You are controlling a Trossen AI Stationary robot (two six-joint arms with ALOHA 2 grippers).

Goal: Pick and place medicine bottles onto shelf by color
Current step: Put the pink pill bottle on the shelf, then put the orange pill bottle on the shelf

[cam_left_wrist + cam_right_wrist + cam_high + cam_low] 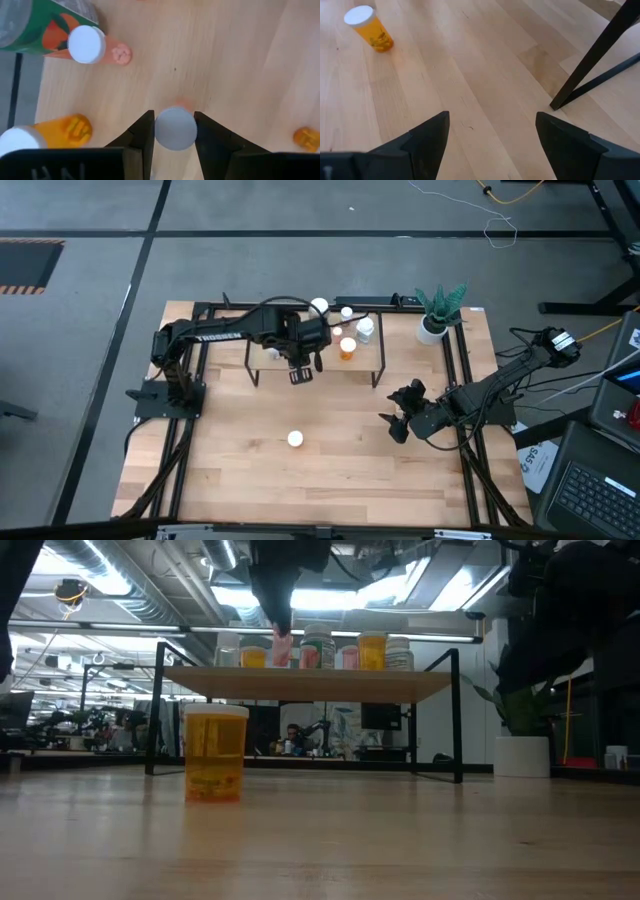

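Observation:
The shelf (262, 352) stands at the table's far middle, with several white-capped bottles (347, 348) on its board (420, 685). My left gripper (305, 360) hangs over the shelf's left part, pointing down. It is shut on a small pink-bodied bottle (283, 650) with a white cap. An orange bottle (295, 439) stands upright on the tabletop, nearer the front; it also shows in the low view (215, 753) and in the right wrist view (370, 27). My right gripper (397, 418) is open and empty, low over the table at the right. My left gripper pinches the pink bottle's round white cap (175, 128) between its two fingers (142, 135), one on each side. The fingers come from above, pointing down. The bottle is upright, its base at the shelf board or just above it; which, I cannot tell.
On the board near the held bottle stand another pink bottle (87, 44), a green-labelled one (35, 30) and orange ones (50, 132). A white pot with a green plant (433, 328) stands at the far right. A black shelf leg (592, 60) is close to my right gripper.

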